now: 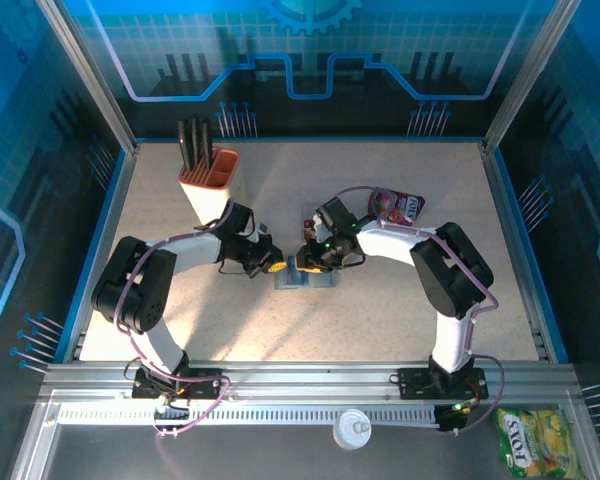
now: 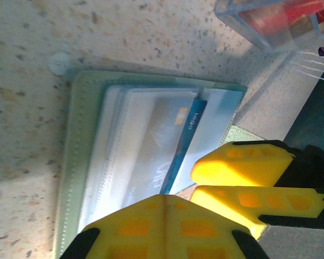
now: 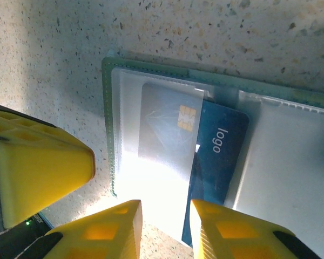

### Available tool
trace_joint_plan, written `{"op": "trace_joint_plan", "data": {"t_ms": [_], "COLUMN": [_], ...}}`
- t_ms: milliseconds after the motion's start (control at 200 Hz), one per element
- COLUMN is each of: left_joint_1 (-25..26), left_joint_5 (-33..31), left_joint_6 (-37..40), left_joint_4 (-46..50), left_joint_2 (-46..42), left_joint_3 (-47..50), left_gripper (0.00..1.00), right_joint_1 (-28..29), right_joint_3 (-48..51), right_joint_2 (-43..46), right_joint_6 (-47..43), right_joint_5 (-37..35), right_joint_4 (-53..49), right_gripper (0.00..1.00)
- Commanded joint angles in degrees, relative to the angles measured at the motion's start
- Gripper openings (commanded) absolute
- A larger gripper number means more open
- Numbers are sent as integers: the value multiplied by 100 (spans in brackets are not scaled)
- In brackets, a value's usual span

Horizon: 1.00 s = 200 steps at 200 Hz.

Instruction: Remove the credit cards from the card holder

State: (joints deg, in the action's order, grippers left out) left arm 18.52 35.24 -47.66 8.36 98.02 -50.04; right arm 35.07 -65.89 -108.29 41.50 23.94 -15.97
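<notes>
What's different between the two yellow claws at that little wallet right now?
The left gripper has its fingers pressed together; the right gripper has them apart. Seen from above, the left gripper sits at the card holder's left end, the right gripper at its far edge. Both have yellow fingers, and both are at the open card holder.

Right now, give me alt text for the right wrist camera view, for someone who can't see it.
An open grey-green card holder lies on a speckled table, a blue chip card marked logo sticking partway out of its clear sleeve. The right gripper, yellow fingers apart, sits at the card's lower edge, the left gripper beside it.
</notes>
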Motion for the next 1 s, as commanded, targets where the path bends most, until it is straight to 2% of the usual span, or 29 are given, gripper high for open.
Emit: {"op": "trace_joint_plan", "data": {"t_ms": [0, 195, 995], "left_joint_1": [131, 195, 195], "left_joint_5": [12, -59, -332], "left_joint_6": [53, 93, 284], "left_joint_4": [179, 240, 578], "left_joint_2": [100, 294, 498], "left_joint_3": [-199, -223, -208], "left_gripper": [3, 0, 0], "right_joint_1": [-57, -90, -202], "right_joint_3": [118, 234, 479], "right_joint_2": [177, 212, -69], "right_joint_6": [-28, -4, 220], "right_joint_5": [-89, -68, 254], "right_joint_4": [6, 72, 547], "right_gripper": [31, 31, 31]}}
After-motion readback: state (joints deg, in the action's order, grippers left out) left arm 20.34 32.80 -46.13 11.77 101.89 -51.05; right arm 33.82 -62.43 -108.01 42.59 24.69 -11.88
